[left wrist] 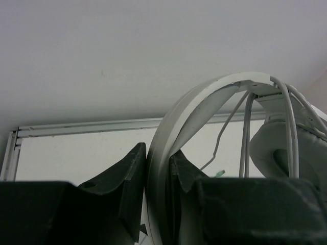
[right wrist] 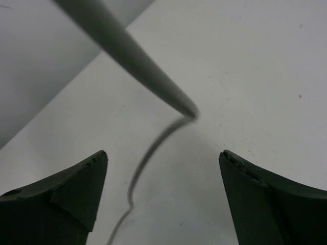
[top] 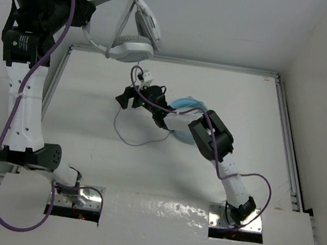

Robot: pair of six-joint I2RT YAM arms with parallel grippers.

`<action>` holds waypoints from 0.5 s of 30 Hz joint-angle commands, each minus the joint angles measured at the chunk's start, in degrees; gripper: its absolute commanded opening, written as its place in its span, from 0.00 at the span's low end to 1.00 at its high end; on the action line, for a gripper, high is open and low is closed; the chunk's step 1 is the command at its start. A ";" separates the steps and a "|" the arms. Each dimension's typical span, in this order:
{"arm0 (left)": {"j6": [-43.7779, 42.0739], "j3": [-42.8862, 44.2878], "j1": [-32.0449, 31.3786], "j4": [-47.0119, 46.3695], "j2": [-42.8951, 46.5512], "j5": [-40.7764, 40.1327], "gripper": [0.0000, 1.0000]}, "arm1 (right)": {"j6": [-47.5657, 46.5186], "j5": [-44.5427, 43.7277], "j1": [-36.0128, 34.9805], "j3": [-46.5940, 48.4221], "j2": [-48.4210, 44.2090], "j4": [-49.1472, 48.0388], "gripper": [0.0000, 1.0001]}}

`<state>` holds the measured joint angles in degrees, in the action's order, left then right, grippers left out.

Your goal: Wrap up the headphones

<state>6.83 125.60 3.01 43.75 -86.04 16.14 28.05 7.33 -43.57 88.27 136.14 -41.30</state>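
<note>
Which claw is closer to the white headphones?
Left. The left claw grips the white headphones by their headband, up in the air. The right claw is open lower down above the table, by their trailing cable.

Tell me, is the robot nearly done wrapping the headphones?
Not nearly. Done: the left tool has the headphones lifted, clamped on the headband, and a few strands of the cable look looped over it. In hand: the right tool hangs open above the cable. Left: a long loose stretch lies on the table, not yet wound.
</note>
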 commanded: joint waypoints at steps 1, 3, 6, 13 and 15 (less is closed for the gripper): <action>6.96 0.79 1.48 -7.71 0.35 2.66 0.00 | 7.01 -8.38 -0.55 9.42 4.91 3.13 0.83; 7.14 0.96 1.65 -7.71 0.35 3.02 0.00 | 8.94 -10.66 -1.07 13.22 9.22 3.94 0.76; 7.76 0.96 2.09 -7.71 0.00 3.28 0.00 | 10.35 -11.20 -1.86 21.82 13.88 4.82 0.41; 13.12 -2.20 8.67 -12.10 -1.32 5.48 0.00 | 7.46 -5.68 -4.15 17.57 12.24 6.14 0.00; 14.17 -3.34 11.23 -14.38 -2.64 4.17 0.00 | 2.57 -2.34 -6.08 11.27 7.60 7.54 0.00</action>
<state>14.61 122.98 10.79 38.98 -87.81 21.12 35.59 0.12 -46.61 104.84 150.87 -33.95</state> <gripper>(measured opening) 0.193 0.009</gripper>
